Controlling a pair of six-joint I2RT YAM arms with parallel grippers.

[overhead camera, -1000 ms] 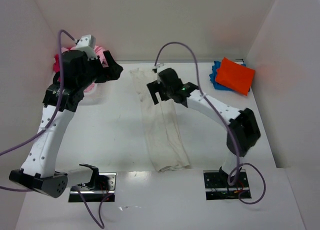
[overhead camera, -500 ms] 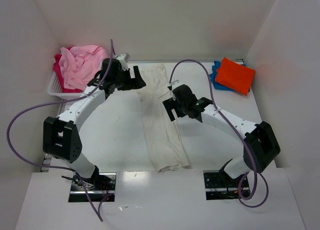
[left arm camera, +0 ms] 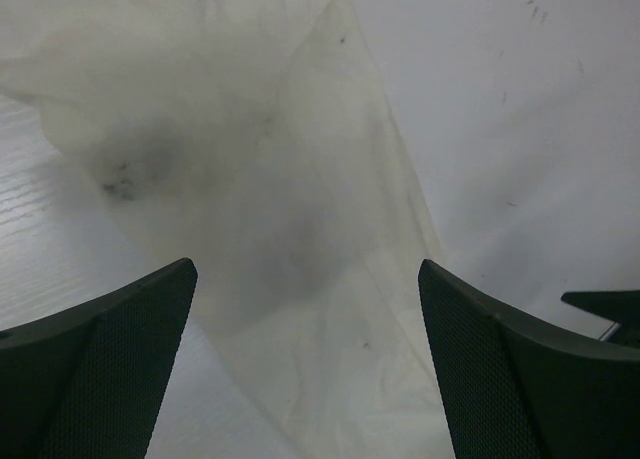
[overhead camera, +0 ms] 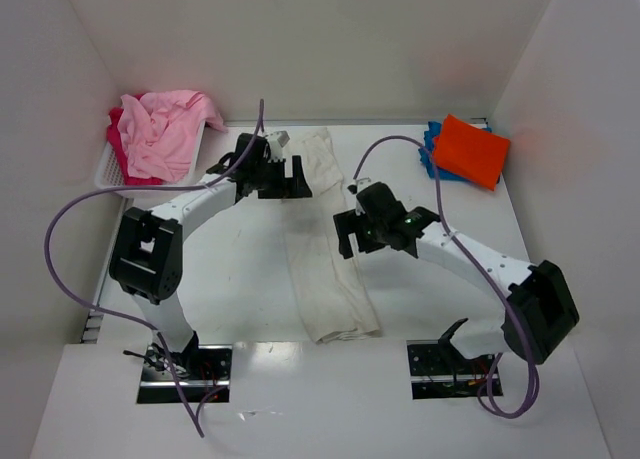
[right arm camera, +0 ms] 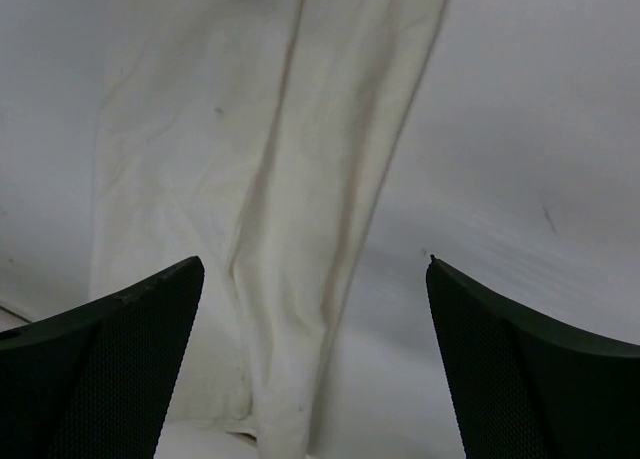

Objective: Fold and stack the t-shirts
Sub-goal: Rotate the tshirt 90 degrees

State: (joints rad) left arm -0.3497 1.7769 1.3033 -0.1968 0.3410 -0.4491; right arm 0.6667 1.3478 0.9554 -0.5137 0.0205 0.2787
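Note:
The cream-white t-shirt (overhead camera: 325, 259) lies on the table as a long narrow strip, folded lengthwise. My left gripper (overhead camera: 296, 177) is open and empty just above the strip's far end, with cream cloth (left arm camera: 270, 179) below its jaws (left arm camera: 305, 269). My right gripper (overhead camera: 348, 237) is open and empty over the strip's right edge near the middle; the cloth (right arm camera: 290, 179) runs below its jaws (right arm camera: 313, 269). The light pink shirt (overhead camera: 160, 129) lies heaped on the red-magenta one (overhead camera: 116, 141) at the back left. The folded orange shirt (overhead camera: 470, 149) lies on the blue one (overhead camera: 431, 147) at the back right.
A white slotted basket (overhead camera: 108, 176) holds the pink and red-magenta shirts in the back left corner. White walls close in the table at the back and on both sides. Purple cables loop over both arms.
My left arm has swung from the basket across to the strip's far end, uncovering the pink shirt. My right gripper has moved nearer and rightwards along the strip.

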